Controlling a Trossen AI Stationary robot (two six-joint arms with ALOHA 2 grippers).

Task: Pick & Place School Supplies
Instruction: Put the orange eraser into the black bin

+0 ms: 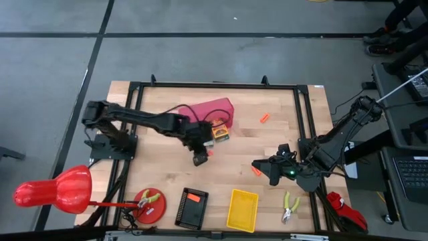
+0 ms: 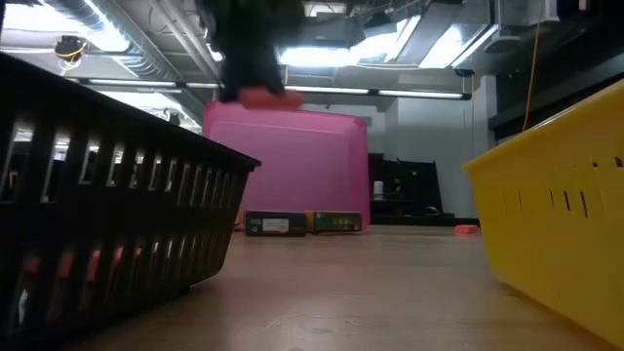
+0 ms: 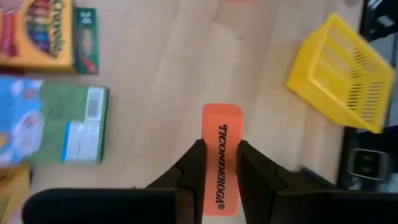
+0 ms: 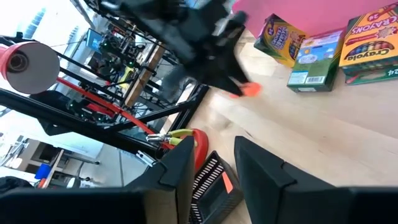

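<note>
Three printed crayon boxes [image 1: 221,132] lie flat on the table in front of the pink bin [image 1: 215,109]; they also show in the left wrist view [image 3: 55,124] and the right wrist view [image 4: 314,62]. My left gripper [image 1: 200,158] hovers just on the near side of them, shut on an orange eraser [image 3: 222,121]. In the low view that gripper [image 2: 252,68] hangs high above the table. My right gripper [image 1: 267,171] waits high, right of centre, and its fingers [image 4: 211,174] stand open. My left gripper pinches the orange eraser between its two fingers [image 3: 193,163], which press on its long sides [image 3: 214,180]. The fingers lie along it, and its free end [image 3: 222,115] sticks out past the fingertips. They come from above, and the eraser [image 2: 263,97] is lifted clear of the table.
A black basket [image 1: 192,207] with an orange piece inside and a yellow basket [image 1: 242,209] sit at the near edge. A red plate with pliers [image 1: 148,203] lies near left, and more pliers [image 1: 289,206] near right. Small orange pieces [image 1: 264,118] [image 1: 255,170] lie on the wood.
</note>
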